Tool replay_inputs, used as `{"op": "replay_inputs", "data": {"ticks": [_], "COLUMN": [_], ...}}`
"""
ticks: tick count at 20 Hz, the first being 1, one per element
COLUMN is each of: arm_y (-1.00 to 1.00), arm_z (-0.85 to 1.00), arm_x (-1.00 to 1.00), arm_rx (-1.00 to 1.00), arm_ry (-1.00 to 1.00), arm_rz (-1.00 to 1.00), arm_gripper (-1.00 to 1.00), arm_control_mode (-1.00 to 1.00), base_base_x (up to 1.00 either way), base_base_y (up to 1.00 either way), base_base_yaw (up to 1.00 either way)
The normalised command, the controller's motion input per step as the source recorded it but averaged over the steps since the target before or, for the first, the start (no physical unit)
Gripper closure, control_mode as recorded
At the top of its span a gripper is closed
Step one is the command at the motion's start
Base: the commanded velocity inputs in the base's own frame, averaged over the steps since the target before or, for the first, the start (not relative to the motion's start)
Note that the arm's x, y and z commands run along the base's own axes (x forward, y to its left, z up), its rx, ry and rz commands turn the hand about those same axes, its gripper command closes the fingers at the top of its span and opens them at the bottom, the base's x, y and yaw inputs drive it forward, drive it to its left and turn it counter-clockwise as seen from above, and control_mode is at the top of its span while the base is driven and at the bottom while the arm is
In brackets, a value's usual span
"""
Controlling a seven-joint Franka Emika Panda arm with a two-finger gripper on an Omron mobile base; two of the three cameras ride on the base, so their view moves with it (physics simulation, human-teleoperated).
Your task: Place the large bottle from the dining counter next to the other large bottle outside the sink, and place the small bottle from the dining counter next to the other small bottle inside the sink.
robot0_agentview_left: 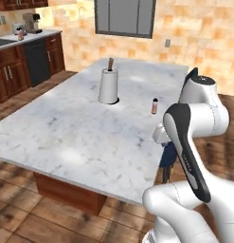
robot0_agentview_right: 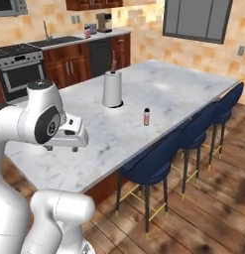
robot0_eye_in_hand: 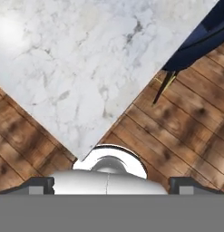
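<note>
Marble counter (robot0_agentview_left: 66,137): paper-towel roll (robot0_agentview_left: 108,86), small bottle (robot0_agentview_left: 155,106)

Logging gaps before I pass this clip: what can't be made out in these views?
- Sink basin: far off in the right base view, its inside and any bottles there too small to tell.
- Small bottle on the dining counter: label too small to read.
- Large bottle: cap detail blurred.
- Stools: left base view, mostly hidden behind the arm.

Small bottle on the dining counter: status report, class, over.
Hand open, empty, above counter corner. Small bottle upright, untouched, beside paper towel roll. Nothing between them.
</note>
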Motion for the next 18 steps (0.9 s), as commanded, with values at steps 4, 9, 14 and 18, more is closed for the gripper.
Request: {"op": "replay_inputs", "data": {"ticks": [4, 9, 14, 18], "arm_y": [0.0, 0.0, 0.0, 0.0], "arm_z": [0.0, 0.0, 0.0, 0.0], "arm_x": [0.0, 0.0, 0.0, 0.0], "arm_rx": [0.0, 0.0, 0.0, 0.0], "arm_ry": [0.0, 0.0, 0.0, 0.0], "arm_rz": [0.0, 0.0, 0.0, 0.0], "arm_gripper": [-1.0, -1.0, -1.0, -1.0], "arm_control_mode": [1.0, 1.0, 1.0, 1.0], "base_base_x": [-0.23, -0.29, -0.22, 0.34], "base_base_y": [-0.87, -0.71, -0.48, -0.56], "base_base_yaw": [0.34, 0.36, 0.34, 0.41]}}
